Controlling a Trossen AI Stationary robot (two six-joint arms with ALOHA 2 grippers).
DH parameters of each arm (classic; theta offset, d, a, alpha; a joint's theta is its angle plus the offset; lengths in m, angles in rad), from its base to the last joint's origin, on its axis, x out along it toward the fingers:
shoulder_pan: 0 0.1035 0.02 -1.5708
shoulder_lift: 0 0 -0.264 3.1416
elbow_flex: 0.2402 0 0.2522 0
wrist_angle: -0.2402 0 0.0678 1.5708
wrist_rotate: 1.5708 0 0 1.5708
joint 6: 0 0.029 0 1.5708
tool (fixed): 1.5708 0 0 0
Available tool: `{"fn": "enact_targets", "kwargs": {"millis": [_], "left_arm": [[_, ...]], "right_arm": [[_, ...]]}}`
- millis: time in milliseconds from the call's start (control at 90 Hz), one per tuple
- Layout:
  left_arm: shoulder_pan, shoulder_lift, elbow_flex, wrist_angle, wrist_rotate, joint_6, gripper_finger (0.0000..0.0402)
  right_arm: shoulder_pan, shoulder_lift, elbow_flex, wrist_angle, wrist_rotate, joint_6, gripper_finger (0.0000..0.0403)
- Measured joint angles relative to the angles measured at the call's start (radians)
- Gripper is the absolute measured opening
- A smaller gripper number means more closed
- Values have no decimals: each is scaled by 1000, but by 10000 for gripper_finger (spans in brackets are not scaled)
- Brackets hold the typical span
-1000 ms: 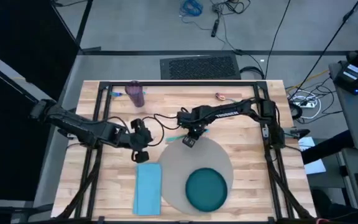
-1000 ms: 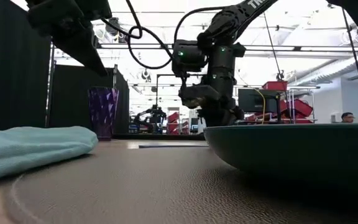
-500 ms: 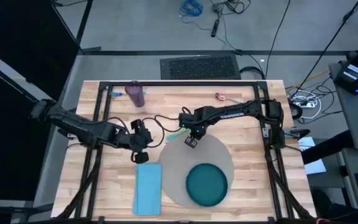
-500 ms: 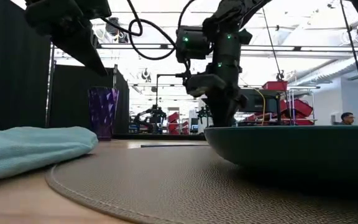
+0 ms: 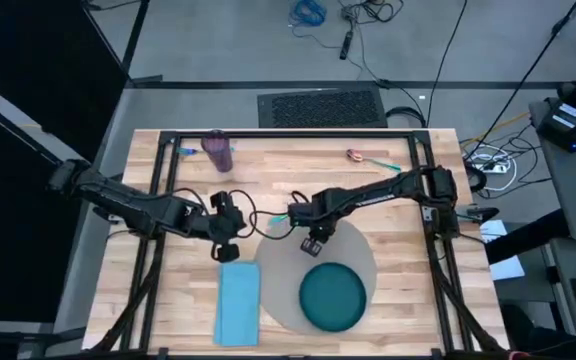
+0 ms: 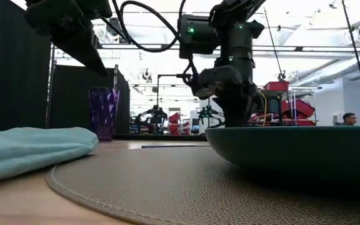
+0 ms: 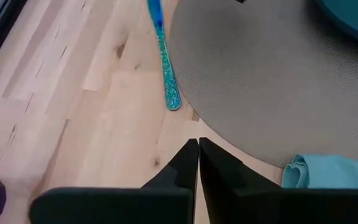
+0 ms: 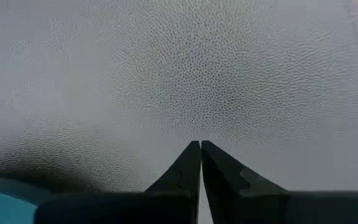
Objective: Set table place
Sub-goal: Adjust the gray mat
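The round grey placemat (image 5: pixel 308 258) lies on the light-wood table (image 5: pixel 168 300), with the dark teal plate (image 5: pixel 333 298) standing on its near part. My right gripper (image 5: pixel 315 243) is shut above the placemat (image 8: pixel 229 81), just beyond the plate's far rim (image 6: pixel 292 134), which hides its fingertips in the low view. My left gripper (image 5: pixel 226 245) is shut over bare wood left of the placemat (image 7: pixel 260 81). A teal utensil (image 7: pixel 166 68) lies on the table at the placemat's far-left edge. My right gripper points its shut fingers (image 8: pixel 191 163) down at the far part of the placemat. Whether the tips touch the mat, I cannot tell: the plate hides them in the low view.
A light blue napkin (image 5: pixel 238 300) lies left of the placemat near the front edge. A purple cup (image 5: pixel 216 150) stands at the far left. A small red thing (image 5: pixel 355 155) lies at the far edge. Black frame rails (image 5: pixel 158 200) run along both sides.
My right gripper has gone from the placemat's far edge toward the table's near edge and now stands close to the plate. Early in that second the placemat slid a little toward the far edge with the plate on it. It has since lain still.
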Motion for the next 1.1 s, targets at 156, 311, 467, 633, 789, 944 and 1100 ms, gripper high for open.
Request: {"fn": "enact_targets", "kwargs": {"millis": [156, 311, 467, 633, 789, 944, 1100], "left_arm": [[-2, 0, 0, -2, 0, 0, 0], [-7, 0, 0, -2, 0, 0, 0], [-6, 0, 0, -2, 0, 1, 0], [-15, 0, 0, -2, 0, 0, 0], [-26, 0, 0, -8, 0, -3, 0], [-27, 0, 0, -27, 0, -22, 0], [-29, 0, 0, -25, -1, -19, 0]], "right_arm": [[6, 0, -50, 98, -60, 28, 0], [13, 0, -58, 160, -67, 39, 0], [12, 0, -58, 258, -109, 53, 0], [13, 0, -58, 300, -120, 46, 0], [20, 0, -57, 161, -138, 39, 0], [57, 0, -57, 109, -150, 54, 0], [69, 36, -54, 157, -184, 74, 0]]}}
